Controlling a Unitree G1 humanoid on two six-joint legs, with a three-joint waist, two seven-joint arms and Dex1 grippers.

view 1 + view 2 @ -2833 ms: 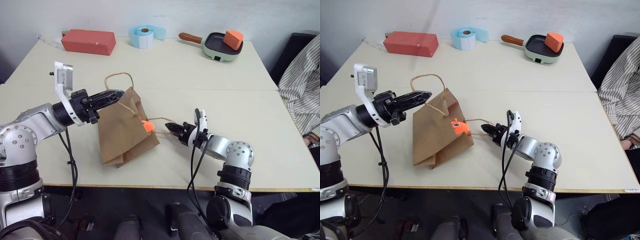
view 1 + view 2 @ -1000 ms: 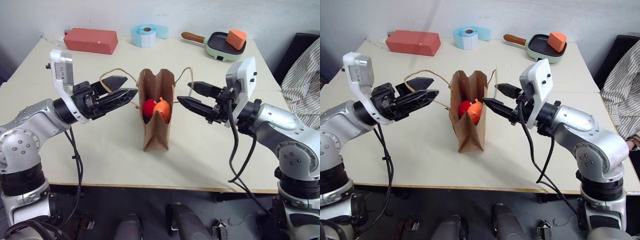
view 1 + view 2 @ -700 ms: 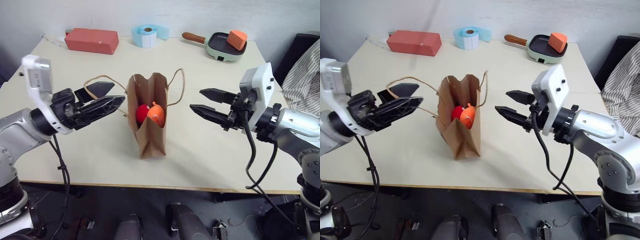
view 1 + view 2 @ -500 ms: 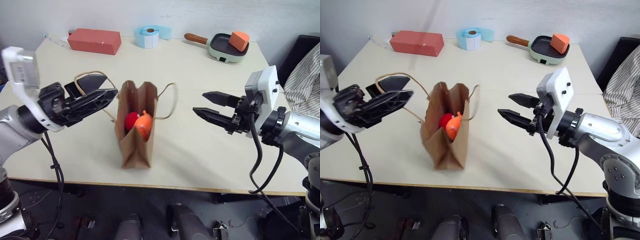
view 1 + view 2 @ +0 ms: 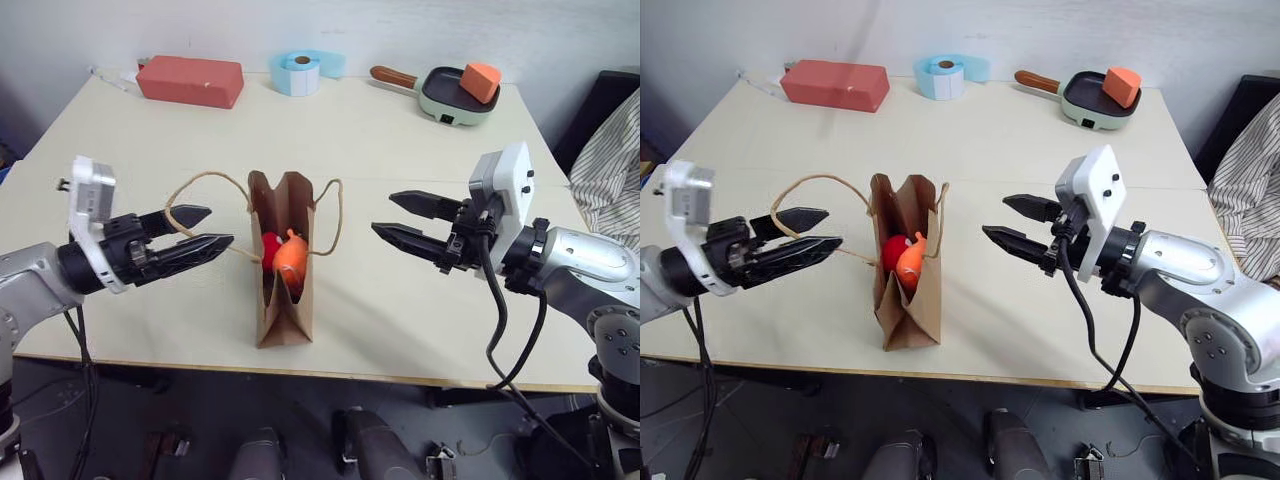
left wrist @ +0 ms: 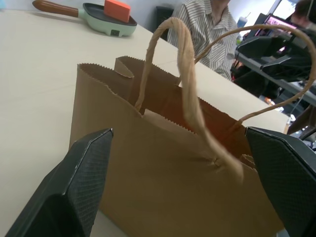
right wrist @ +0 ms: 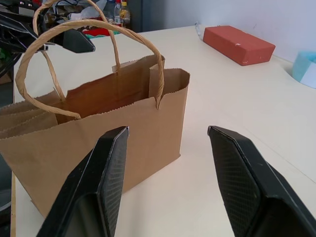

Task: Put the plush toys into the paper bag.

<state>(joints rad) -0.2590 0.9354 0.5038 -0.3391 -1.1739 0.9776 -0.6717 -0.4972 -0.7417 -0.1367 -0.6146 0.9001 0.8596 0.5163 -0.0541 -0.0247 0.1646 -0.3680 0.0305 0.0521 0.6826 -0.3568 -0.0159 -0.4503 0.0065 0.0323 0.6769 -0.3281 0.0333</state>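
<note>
The brown paper bag [image 5: 283, 262] stands upright near the front edge of the pale table [image 5: 400, 150]. Its top is open and has a zigzag edge, and its two twisted cord handles loop up. Inside sit the two soft toys, touching: a round red toy [image 5: 270, 250] and a bright orange toy [image 5: 292, 256].

The left gripper [image 5: 197, 232] is just beside the bag, its black pointed fingers spread apart, with one handle loop lying between them. The right gripper [image 5: 402, 217] is on the other side, a little apart from the bag, fingers spread and empty.

At the far edge lie a red box [image 5: 190, 80], a blue tape roll [image 5: 297, 72] and a green pan [image 5: 455, 94] holding an orange block [image 5: 479, 79].
</note>
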